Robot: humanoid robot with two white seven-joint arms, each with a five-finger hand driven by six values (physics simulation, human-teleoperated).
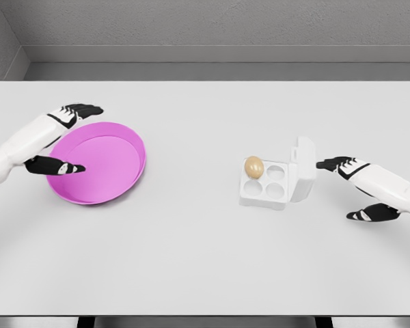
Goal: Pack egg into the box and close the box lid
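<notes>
1. The white bench (205, 260) fills nearly the whole head view, with a grey wall behind its far edge.
2. A pink round dish (133, 147) lies on the bench's left part, shallow, with a raised rim, and with nothing inside it.
3. The left arm comes in from the left edge; the left hand (63, 137) straddles the dish's left rim, its fingers (82, 109) stretched past the far side of the rim and its thumb pointing over the near side, spread wide and holding nothing.
4. The right arm comes in from the lower right; the right hand (348, 188) sits just right of the box, its dark fingers (331, 162) extended toward the raised lid and very near it, thumb apart lower down, wide and gripping nothing. Whether the fingertips touch the lid cannot be told.
5. The white egg box (266, 186) stands right of the bench's middle, four cups showing, its lid (303, 167) hinged up on the right side.
6. The brown egg (253, 166) sits in the far-left cup of the box.
</notes>
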